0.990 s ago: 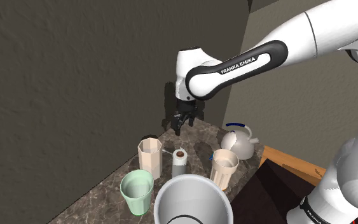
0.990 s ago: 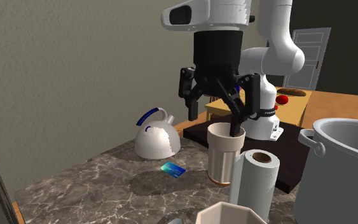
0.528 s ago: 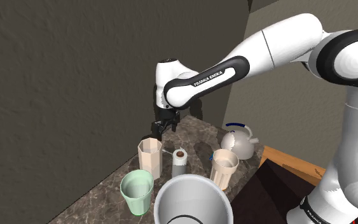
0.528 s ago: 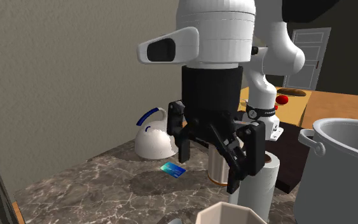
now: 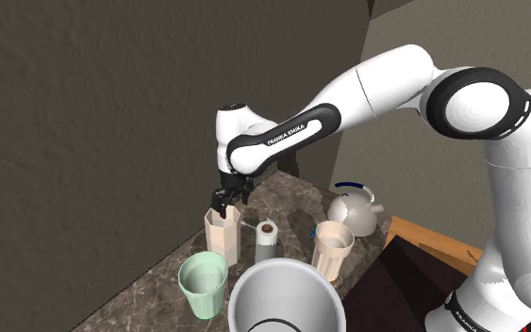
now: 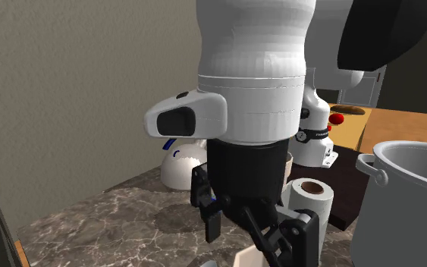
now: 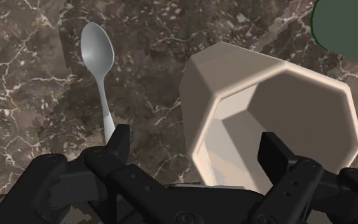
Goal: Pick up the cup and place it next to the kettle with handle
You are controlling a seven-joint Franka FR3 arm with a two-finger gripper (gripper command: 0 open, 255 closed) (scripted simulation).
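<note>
Standing low in the shoulder view's middle on the marbled counter [image 5: 145, 290], the faceted beige cup [image 5: 223, 238] is sitting just beneath the end effector [image 5: 223, 202], whose fingers are gaping wide astride its rim; farther back, right of centre, the white kettle [image 5: 353, 217] is resting.

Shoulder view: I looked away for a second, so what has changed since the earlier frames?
The claw swung from nearer the kettle toward the shoulder view's left and came down to the faceted beige cup. It is open, its fingers straddling the cup's wall, and nothing is gripped. The kettle, green cup, paper roll and pot stayed put.
</note>
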